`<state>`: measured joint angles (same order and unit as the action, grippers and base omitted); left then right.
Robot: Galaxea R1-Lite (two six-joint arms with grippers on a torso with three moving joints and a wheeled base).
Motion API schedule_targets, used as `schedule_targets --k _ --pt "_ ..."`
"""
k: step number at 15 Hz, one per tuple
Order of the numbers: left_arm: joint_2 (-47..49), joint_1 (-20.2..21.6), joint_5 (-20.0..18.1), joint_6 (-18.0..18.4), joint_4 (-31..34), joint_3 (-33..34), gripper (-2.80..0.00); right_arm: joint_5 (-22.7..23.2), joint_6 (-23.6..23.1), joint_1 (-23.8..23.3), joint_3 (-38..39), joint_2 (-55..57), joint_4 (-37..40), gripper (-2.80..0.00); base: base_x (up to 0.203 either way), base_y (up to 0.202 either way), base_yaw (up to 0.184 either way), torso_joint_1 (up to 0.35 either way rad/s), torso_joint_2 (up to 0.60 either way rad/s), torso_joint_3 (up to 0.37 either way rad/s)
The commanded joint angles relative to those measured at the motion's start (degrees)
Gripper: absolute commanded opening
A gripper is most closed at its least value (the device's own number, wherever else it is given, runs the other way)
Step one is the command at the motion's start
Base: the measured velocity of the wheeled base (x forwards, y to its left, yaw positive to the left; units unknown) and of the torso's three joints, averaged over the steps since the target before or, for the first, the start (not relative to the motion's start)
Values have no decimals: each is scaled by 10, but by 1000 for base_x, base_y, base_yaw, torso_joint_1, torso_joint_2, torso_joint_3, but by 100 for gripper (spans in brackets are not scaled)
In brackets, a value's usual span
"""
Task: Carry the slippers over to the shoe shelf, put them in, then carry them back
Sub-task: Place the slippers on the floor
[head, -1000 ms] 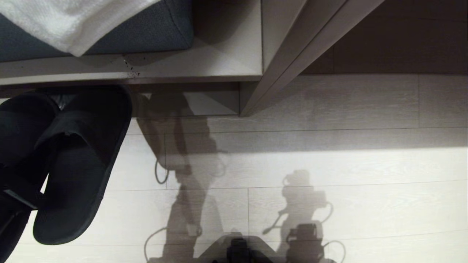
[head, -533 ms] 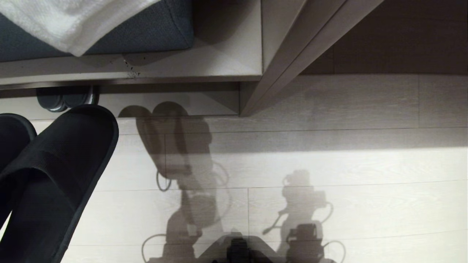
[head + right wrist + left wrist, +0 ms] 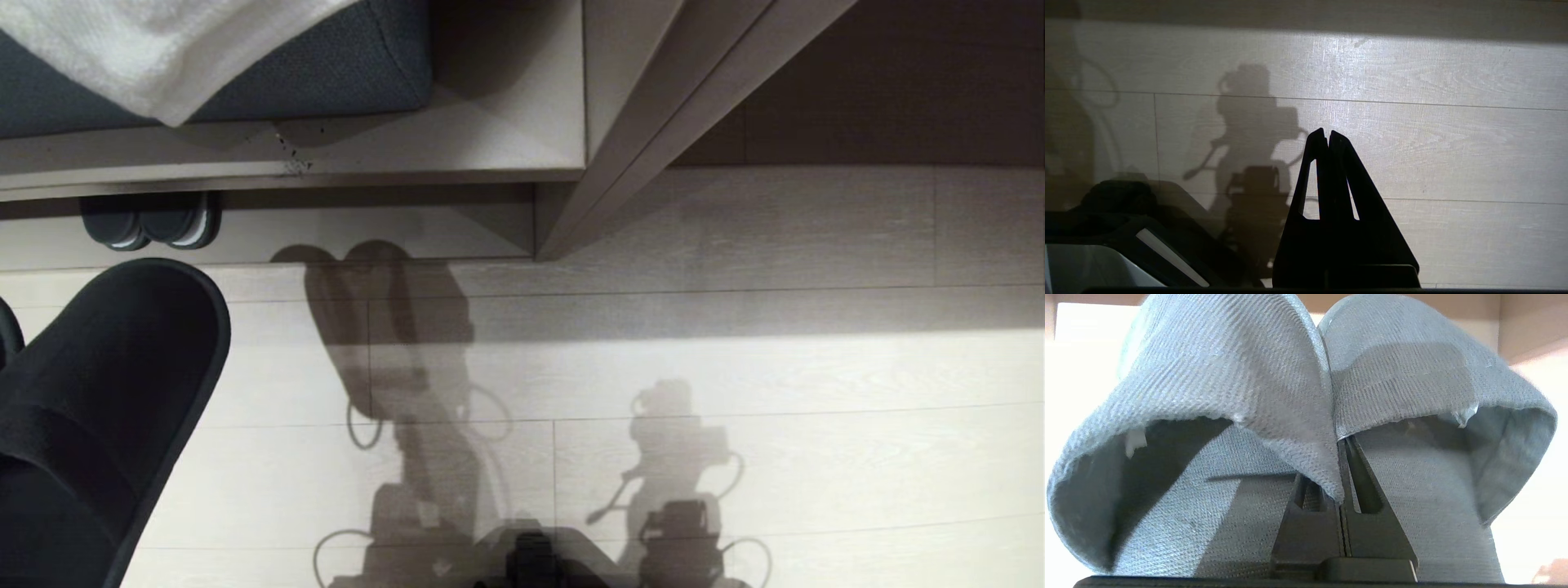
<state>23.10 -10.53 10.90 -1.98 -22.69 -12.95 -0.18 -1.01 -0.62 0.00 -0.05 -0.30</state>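
Left wrist view: left gripper [image 3: 1340, 498] clenched on both slippers [image 3: 1306, 396] at their inner edges; keep grip firm, carry level away from shoe shelf [image 3: 367, 229].

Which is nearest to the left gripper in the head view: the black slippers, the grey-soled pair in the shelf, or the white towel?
1. Slippers, clamped in the left gripper, lower left.
2. Grey-soled pair, inside the shoe shelf.
3. White towel, on the cushion, top left.

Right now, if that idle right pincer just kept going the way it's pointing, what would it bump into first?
The right pincer, shut and holding nothing, points down at the pale plank floor. Nothing shows in between, so it would likely meet bare floor first, though how far off is unclear.
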Motion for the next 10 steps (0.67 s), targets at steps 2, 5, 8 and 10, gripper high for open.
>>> schedule_targets --k 2,5,8,10 --pt "-43 57 -18 11 18 14 -280 0 0 0 23 -22 0 -280 0 0 0 0 0 0" --pt "-85 92 -105 16 24 78 -280 0 0 0 23 -22 0 -280 0 0 0 0 0 0" --pt "-105 114 -113 31 26 122 -280 0 0 0 23 -22 0 -280 0 0 0 0 0 0" --pt "-133 103 -100 60 79 129 -280 0 0 0 23 -22 0 -280 0 0 0 0 0 0"
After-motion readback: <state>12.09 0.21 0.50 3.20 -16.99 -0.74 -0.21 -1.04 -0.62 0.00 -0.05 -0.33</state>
